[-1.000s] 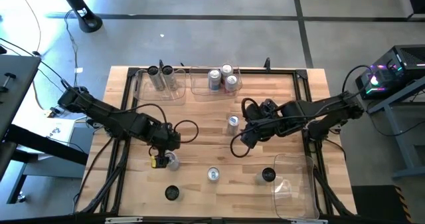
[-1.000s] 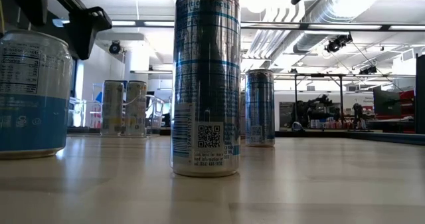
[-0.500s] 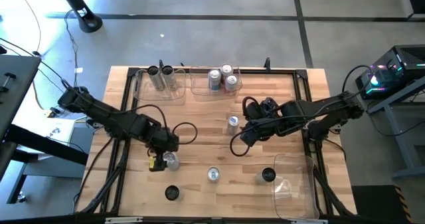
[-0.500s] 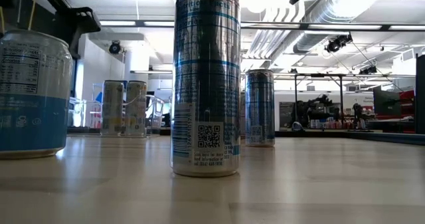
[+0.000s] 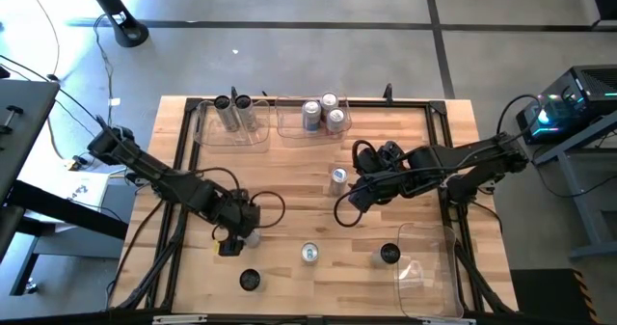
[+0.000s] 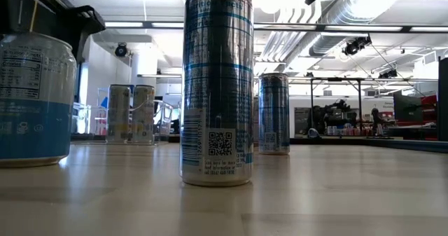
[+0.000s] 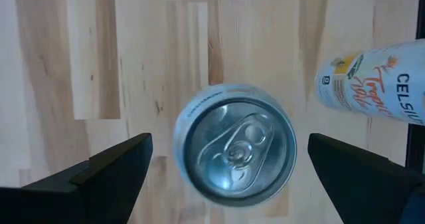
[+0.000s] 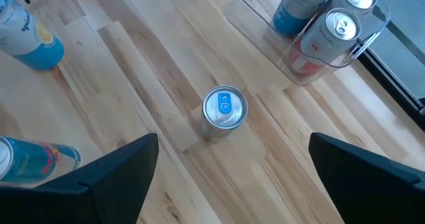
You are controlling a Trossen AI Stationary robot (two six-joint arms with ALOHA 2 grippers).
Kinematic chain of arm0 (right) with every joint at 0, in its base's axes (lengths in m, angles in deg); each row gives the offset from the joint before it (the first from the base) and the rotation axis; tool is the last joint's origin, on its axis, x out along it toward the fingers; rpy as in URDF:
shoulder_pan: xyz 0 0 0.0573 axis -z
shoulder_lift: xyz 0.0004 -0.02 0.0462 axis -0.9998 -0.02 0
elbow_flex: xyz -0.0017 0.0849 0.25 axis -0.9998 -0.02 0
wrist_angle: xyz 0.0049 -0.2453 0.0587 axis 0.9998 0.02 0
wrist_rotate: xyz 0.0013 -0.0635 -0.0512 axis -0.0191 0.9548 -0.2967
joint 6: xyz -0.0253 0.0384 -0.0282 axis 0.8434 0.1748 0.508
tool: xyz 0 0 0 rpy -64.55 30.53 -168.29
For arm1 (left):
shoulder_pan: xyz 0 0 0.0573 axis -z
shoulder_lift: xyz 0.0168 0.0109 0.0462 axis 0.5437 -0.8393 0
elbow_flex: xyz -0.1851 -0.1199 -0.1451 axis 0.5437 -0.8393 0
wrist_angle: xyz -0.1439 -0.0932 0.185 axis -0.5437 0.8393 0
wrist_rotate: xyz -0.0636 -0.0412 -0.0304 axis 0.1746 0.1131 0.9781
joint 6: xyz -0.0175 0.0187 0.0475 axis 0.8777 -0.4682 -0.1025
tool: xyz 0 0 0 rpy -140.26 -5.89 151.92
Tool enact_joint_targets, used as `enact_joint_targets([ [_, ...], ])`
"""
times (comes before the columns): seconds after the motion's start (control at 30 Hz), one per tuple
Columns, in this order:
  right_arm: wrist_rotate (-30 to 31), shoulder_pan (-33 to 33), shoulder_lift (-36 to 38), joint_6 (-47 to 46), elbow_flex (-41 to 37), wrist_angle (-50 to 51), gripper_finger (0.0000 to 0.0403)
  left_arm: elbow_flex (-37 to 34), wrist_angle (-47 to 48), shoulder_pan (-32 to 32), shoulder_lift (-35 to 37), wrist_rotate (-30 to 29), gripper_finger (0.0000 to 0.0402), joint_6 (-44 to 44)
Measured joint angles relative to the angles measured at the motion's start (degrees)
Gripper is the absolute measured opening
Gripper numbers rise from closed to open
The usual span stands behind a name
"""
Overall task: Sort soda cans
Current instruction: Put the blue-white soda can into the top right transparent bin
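Left gripper (image 5: 243, 236) — fingers spread wide — sits directly above an upright silver can (image 7: 234, 151). Right gripper (image 5: 355, 198) — fingers likewise apart, empty — waits near a blue-tabbed can (image 8: 224, 111).

wooden table (image 5: 289, 200) carries loose upright soda cans (image 5: 337, 178), two clear bins (image 5: 253, 132) at far edge, third (image 5: 429, 267) near right.

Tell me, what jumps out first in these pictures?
The left gripper hangs open straight above a silver can near the table's front left. The right gripper is open too, over a blue-tabbed can mid-table. At the back edge, three cans crowd one clear bin.
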Motion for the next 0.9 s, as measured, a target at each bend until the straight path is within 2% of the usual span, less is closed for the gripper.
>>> enact_joint_targets([
  [0.4, 0.11, 0.0, 0.0, 0.39, 0.0, 0.18, 0.0385, -0.02, -1.56, 0.84, -7.82, -0.79, 0.039, 0.26],
  [0.5, -0.53, 0.0, 0.0, 0.42, 0.0, 0.35, 0.0385, -0.02, -0.79, 0.54, -8.87, -0.47, 0.0354, 1.9],
  [0.6, -1.56, -0.01, 0.0, 0.28, 0.0, 1.02, 0.0385, -0.02, -0.78, 0.59, -9.11, -0.34, 0.0282, 2.05],
  [0.77, -1.73, -0.35, 0.0, 0.01, 0.0, 2.32, 0.0385, 0.34, 1.01, -1.54, -7.62, 0.05, 0.0278, 0.16],
  [0.9, -1.42, -0.76, 0.03, 0.01, 0.0, 4.5, 0.0385, 4.62, 5.04, -6.75, -4.57, -2.07, 0.0278, -4.62],
])
